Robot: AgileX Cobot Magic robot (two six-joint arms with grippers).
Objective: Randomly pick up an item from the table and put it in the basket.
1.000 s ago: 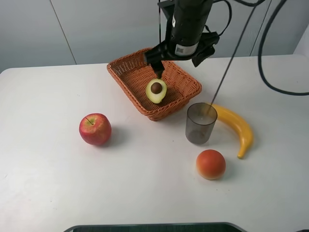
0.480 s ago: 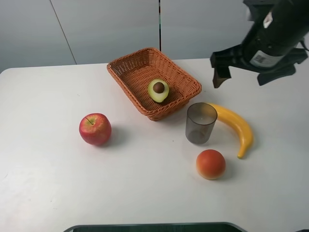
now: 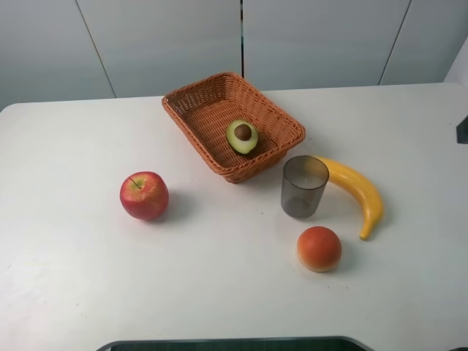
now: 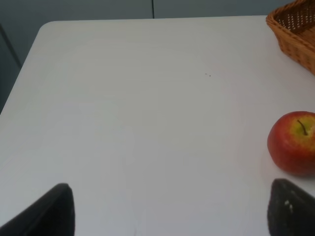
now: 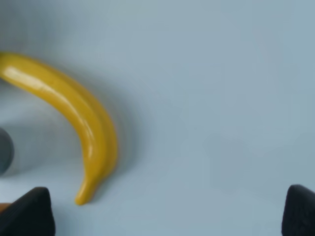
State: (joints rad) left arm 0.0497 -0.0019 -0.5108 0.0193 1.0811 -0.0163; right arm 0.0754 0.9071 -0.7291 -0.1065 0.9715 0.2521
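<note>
Avocado (image 3: 242, 136) is lying cut face up inside the basket (image 3: 281, 121), well apart from both tools. Left tool (image 4: 167, 209) and right tool (image 5: 167, 214) are gaping wide, gripping nothing.

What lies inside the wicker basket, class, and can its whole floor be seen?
Inside the basket rests one halved avocado, cut face and pit up. The weave directly under it is covered, and the near wall hides a strip of floor.
</note>
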